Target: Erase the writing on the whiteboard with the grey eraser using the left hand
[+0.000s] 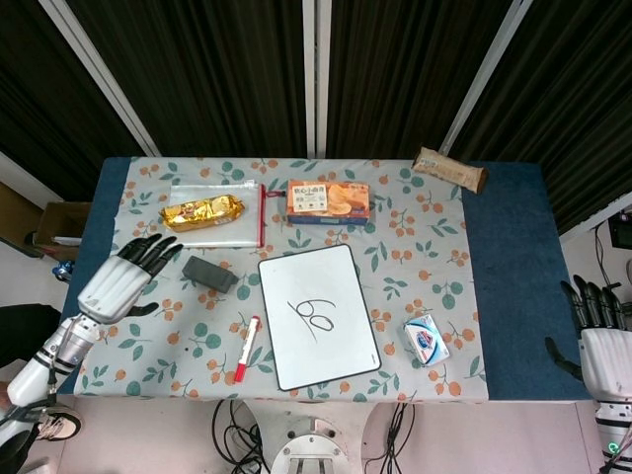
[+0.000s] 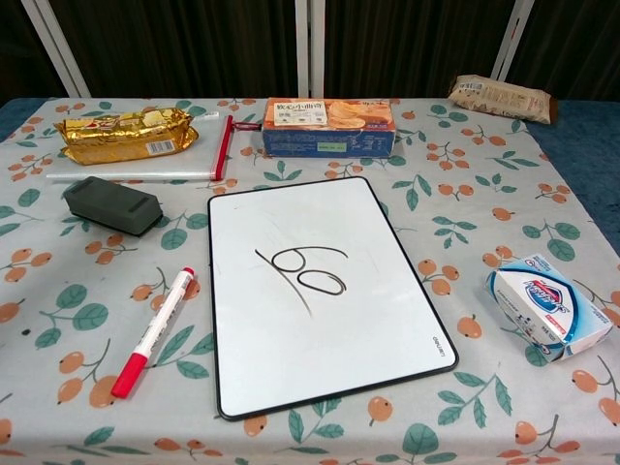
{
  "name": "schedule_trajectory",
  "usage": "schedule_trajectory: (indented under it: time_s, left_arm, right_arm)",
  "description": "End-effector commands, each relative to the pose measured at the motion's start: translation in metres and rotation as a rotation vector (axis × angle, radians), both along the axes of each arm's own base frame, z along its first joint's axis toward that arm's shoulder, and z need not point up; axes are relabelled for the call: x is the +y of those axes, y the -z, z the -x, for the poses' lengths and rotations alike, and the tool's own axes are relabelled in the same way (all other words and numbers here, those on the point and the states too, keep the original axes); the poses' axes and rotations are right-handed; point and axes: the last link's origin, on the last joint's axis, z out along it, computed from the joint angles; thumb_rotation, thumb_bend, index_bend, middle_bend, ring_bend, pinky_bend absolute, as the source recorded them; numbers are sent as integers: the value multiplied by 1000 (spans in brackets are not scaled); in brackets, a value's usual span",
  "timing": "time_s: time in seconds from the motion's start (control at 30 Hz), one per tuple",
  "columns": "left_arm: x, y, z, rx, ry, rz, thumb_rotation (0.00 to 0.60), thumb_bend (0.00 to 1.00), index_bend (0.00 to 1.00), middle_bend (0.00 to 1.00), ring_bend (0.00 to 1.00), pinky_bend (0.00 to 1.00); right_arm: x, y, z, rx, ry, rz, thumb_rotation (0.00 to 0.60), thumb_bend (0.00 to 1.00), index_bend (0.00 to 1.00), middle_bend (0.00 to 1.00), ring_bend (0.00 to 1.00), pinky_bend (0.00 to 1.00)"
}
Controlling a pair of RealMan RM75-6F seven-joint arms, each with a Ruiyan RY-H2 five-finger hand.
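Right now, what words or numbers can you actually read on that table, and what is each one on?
"60" or "69", handwritten, second digit unclear: whiteboard.
Small print at its lower right corner: too small.
Chinese characters on the biscuit box: too blurred.
Logo on the blue-and-white soap pack: unreadable.
Gold snack packet: print blurred.

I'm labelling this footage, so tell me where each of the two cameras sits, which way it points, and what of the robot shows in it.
Head view: high above the near edge, looking steeply down at the table; shows the left hand and right hand, both open.
Chest view: low at the near edge, facing across the table toward the dark curtain; no hand or arm shows.
Shared: whiteboard, grey eraser, red marker.
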Motion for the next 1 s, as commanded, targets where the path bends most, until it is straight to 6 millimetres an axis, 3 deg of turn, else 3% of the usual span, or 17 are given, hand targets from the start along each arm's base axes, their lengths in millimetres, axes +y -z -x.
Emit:
schedule_trajectory:
  time_s: [0.03, 0.33, 0.7, 1.0]
  left_arm:
    - [33, 30, -8, 38, 34, 141, 600, 135, 58, 58, 64, 206]
    - [48, 69, 1, 108, 1, 244, 600, 200, 63, 58, 78, 209]
    - [64, 81, 2, 128, -35, 274, 600, 263, 81, 94, 78, 209]
    - [74, 96, 1, 119, -53, 281, 600, 268, 156, 134, 91, 222]
  right_arm:
    - [4, -2, 0, -14, 3, 8, 600, 228, 0, 0, 0, 0]
    - [8, -8, 8, -9, 38, 28, 600, 261, 0, 0, 0, 0]
    - [5, -5, 5, -6, 35, 17, 600, 262, 0, 0, 0, 0]
    - [3, -10, 5, -7, 56, 32, 600, 262, 0, 0, 0, 0]
